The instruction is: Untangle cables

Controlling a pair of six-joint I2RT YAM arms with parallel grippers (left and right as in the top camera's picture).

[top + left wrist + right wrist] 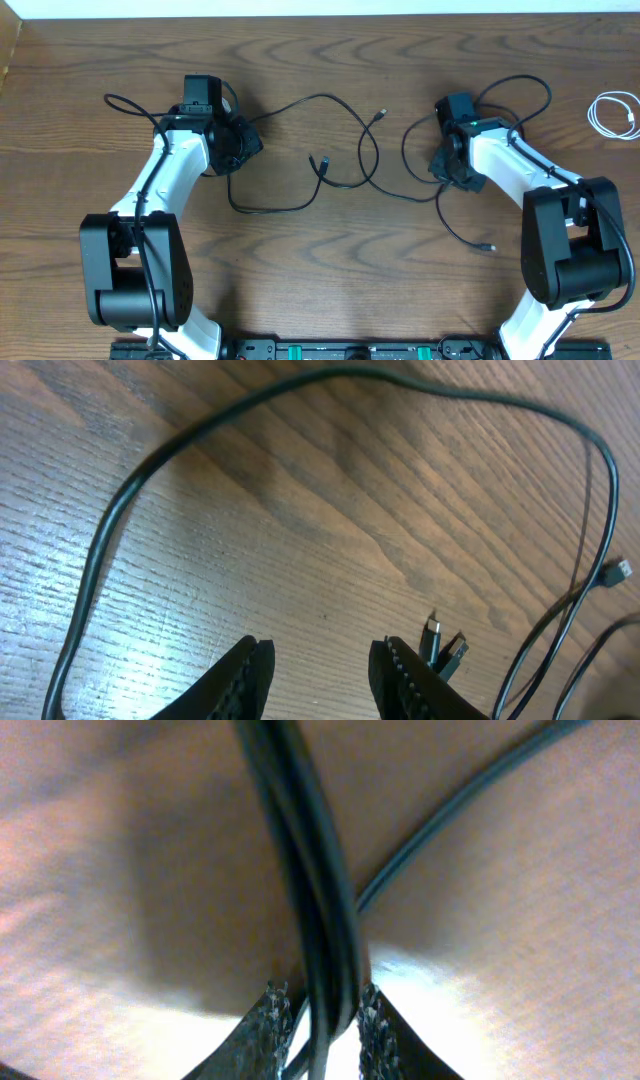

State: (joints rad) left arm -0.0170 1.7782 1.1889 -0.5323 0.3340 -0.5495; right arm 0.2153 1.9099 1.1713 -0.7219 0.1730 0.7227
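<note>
- Right gripper [318, 1020] was still closing on the black cables [300, 850]. I saw two strands running side by side between its fingers [372, 1020], low over the table [330, 290].
- A third black strand crossed behind those two at an angle, outside the fingers.
- From overhead, the gripper sat at the right end of the black tangle. One strand trailed from there toward the near side and ended in a plug [488, 246].
- Left gripper [320, 665] had its jaws partly apart, with only bare wood between the fingertips [255, 660]. As far as I could see it gripped nothing.
- In the left wrist view a black strand arched wide around the front of the fingers without touching them.
- Two plug ends [440, 642] lay just beside one fingertip, and I couldn't tell if they touched it. Another plug end [620, 570] lay further off to that side.
- The black cables were spread over the middle of the table between the two arms, looping and crossing each other near the centre.
- One loose end [382, 115] pointed toward the far side. Another [320, 162] lay inside the loops.
- White cable [596, 110] was coiled on its own at the far right edge, well apart from the black cables and both grippers.
</note>
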